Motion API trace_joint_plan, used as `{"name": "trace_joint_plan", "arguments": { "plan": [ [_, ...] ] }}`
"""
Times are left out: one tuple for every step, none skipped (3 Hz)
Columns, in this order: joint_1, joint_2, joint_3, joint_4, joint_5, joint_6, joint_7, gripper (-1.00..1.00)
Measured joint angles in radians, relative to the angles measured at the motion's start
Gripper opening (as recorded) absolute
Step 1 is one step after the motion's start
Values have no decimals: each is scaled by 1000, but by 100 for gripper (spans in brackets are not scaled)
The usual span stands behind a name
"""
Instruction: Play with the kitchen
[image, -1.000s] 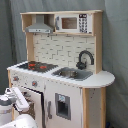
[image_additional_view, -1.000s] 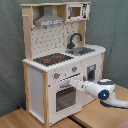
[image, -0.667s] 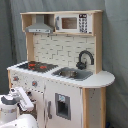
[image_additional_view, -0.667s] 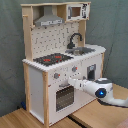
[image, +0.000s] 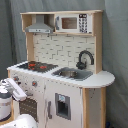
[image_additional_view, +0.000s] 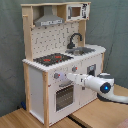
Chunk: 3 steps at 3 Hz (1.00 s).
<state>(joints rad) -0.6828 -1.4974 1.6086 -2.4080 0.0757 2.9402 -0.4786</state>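
White arm extended horizontally, gripper (image_additional_view: 68, 77) at far end; finger state unclear.

In both exterior views the kitchen (image: 60, 75) (image_additional_view: 62, 60) stands on the surface (image_additional_view: 95, 117). Hob (image_additional_view: 52, 59) and sink (image_additional_view: 85, 50) lie side by side on its top, the hood (image_additional_view: 48, 20) above the hob, the oven door (image_additional_view: 65, 96) below.

1. The kitchen (image: 60, 75) (image_additional_view: 62, 60) is a tall toy unit, white with light-wood edges, standing upright in both exterior views.
2. Its top shelf holds a grey hood and a microwave-style panel above a pegboard back.
3. On the worktop, a red-ringed hob lies at 9 o'clock from the sink and black curved faucet.
4. Below are knobs and a windowed oven door, closed.
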Motion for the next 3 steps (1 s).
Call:
{"name": "trace_joint_plan", "arguments": {
  "plan": [
    [50,0,-28,-43,0,63,-45,100],
    [56,0,-31,-40,0,166,-46,100],
    [11,0,-37,-17,2,260,-44,100]
  ]
}}
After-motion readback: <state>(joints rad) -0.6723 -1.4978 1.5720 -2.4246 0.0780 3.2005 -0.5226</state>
